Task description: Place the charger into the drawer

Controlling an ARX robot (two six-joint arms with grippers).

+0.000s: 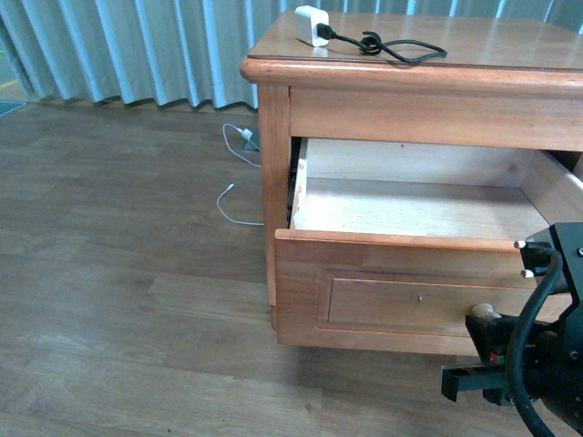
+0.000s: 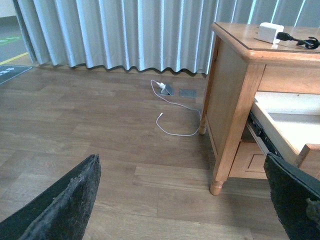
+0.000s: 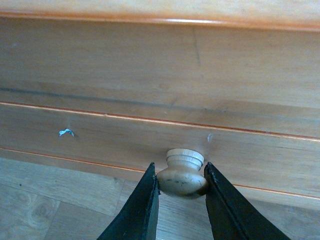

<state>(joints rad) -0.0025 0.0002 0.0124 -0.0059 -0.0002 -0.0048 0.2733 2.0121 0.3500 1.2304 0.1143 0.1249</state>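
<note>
The charger [image 1: 311, 25], a small white cube with a coiled black cable [image 1: 392, 47], lies on top of the nightstand [image 1: 419, 55]; the left wrist view also catches the charger [image 2: 270, 32]. The drawer [image 1: 401, 291] stands pulled out, its pale interior [image 1: 428, 209] bare. My right gripper [image 1: 485, 320] is shut on the round pale knob [image 3: 182, 175], one black finger [image 3: 142, 205] on each side. My left gripper [image 2: 185, 200] hangs open over the floor to the left of the nightstand, holding nothing.
A thin white cable [image 1: 235, 196] with a white plug [image 2: 160, 86] trails on the wood floor by the curtain [image 1: 137, 45]. The nightstand's front leg [image 2: 220, 170] stands close to my left gripper's right finger [image 2: 295, 200].
</note>
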